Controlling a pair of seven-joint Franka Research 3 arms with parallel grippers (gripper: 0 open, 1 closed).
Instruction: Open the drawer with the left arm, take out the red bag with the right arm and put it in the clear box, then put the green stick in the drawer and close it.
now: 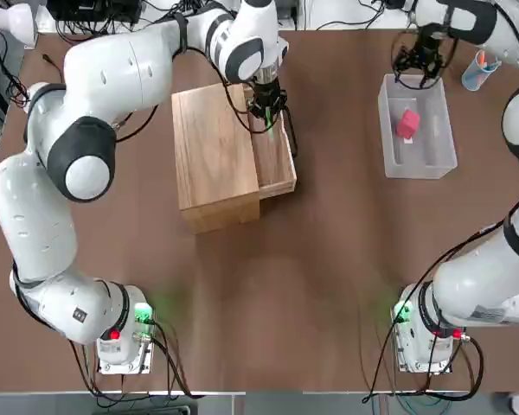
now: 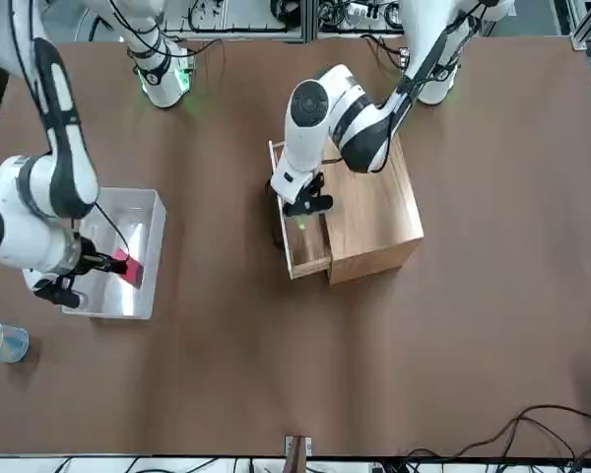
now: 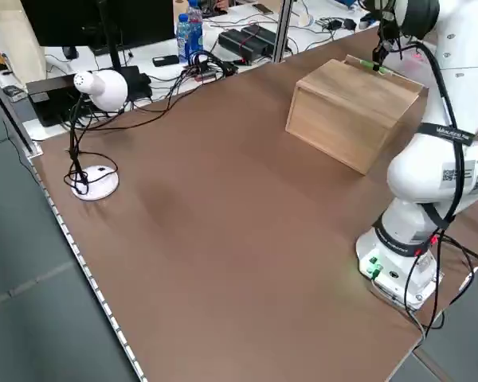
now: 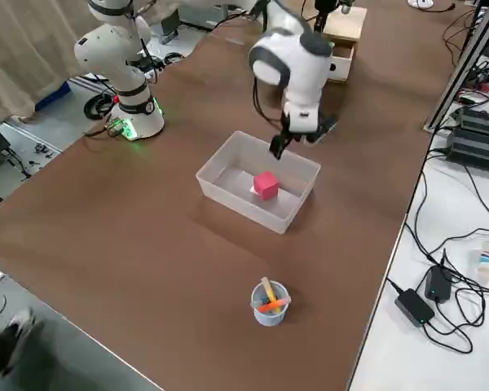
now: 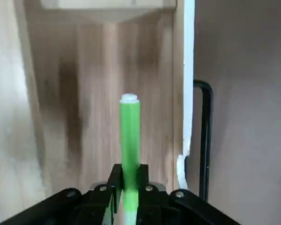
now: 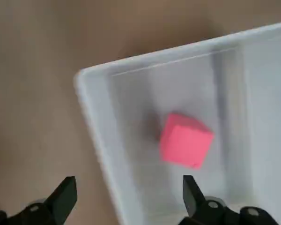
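The drawer [image 1: 275, 156] stands pulled out of the light-wood cabinet [image 1: 214, 156], its black bar handle [image 5: 205, 136] showing in the left wrist view. My left gripper [image 1: 266, 111] hangs over the open drawer, shut on the green stick [image 5: 129, 140], which points down into the tray. The red bag [image 1: 407, 124] lies inside the clear box [image 1: 389, 95] at the right of the table. My right gripper [image 1: 422, 62] hovers open just above the box's far end, with nothing between its fingers [image 6: 61, 199]. The red bag [image 6: 185, 140] sits apart from them.
A small blue cup [image 1: 479, 71] holding coloured sticks stands at the far right beyond the clear box. A white desk lamp [image 3: 95, 119] stands at the table's left edge. Cables run along the far edge. Bare brown table [image 1: 329, 285] lies between the arm bases.
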